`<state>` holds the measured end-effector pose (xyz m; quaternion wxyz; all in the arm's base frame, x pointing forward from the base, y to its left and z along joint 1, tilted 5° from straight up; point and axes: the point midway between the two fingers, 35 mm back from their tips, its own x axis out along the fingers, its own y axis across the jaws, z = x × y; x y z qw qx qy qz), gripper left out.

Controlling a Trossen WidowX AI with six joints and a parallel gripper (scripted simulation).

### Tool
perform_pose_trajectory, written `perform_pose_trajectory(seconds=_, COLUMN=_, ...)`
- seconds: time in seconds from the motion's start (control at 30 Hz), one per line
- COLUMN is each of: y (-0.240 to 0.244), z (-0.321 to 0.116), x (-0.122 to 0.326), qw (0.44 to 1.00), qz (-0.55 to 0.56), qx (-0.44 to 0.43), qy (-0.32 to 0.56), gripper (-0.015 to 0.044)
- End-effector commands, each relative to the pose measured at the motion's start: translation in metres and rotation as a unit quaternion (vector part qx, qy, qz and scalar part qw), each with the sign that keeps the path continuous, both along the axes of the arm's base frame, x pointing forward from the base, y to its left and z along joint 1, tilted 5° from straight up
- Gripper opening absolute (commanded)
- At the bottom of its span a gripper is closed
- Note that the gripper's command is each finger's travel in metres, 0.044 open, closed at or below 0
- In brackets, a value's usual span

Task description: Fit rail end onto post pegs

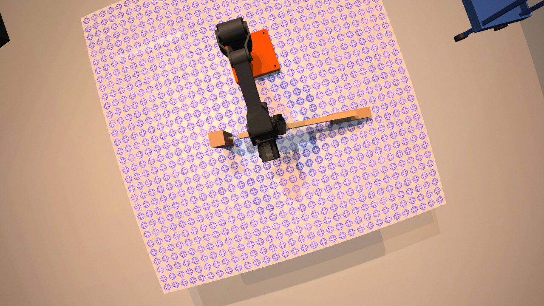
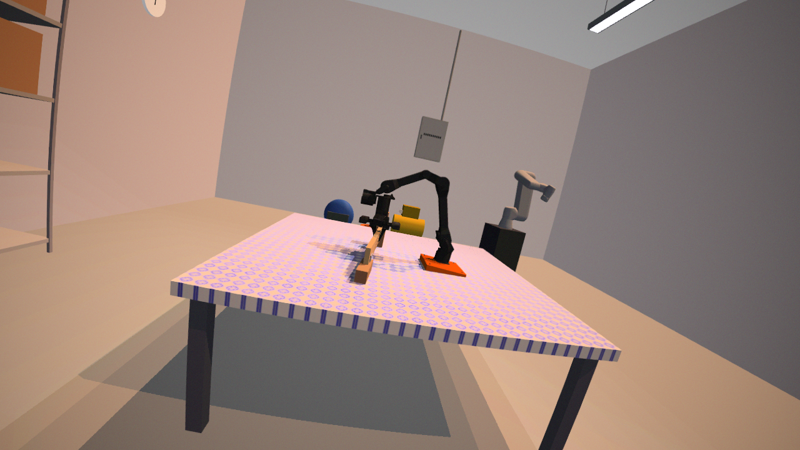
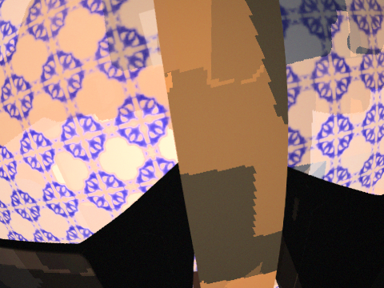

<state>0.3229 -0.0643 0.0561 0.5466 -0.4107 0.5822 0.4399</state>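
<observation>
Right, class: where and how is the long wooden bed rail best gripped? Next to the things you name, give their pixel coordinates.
Grip the long tan wooden bed rail (image 1: 311, 121) (image 2: 370, 249) (image 3: 232, 120) probably near its post end, from above, one finger against each long side. It is narrow, and its sides run straight between the black gripper's (image 3: 236, 224) fingers; its end face should stay free for the pegs.

The black arm (image 1: 249, 85) (image 2: 442, 209) arches forward, its pincer (image 1: 270, 131) (image 2: 378, 230) (image 3: 214, 169) clamped, pointing downward

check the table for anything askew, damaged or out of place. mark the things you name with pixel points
Nothing looks damaged or spilled. The one unfinished thing is the rail (image 1: 315, 121) (image 2: 371, 247) (image 3: 232, 128): in the top view its near end stops short of the post (image 1: 216, 139), a peg (image 1: 230, 138) showing in the gap. With the gripper (image 3: 214, 169) shut on the rail, that fits a job in progress.
</observation>
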Motion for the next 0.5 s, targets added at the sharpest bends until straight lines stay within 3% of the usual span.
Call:
perform_pose_trajectory(seconds=0.0, y=-0.0004, z=0.0017, x=0.0023, qw=1.000, qz=0.000, qx=-0.001, qy=-0.005, gripper=0.0000)
perform_pose_trajectory(seconds=0.47, y=-0.0004, z=-0.0002, x=0.0024, qw=1.000, qz=0.000, qx=-0.001, qy=-0.005, gripper=0.0000)
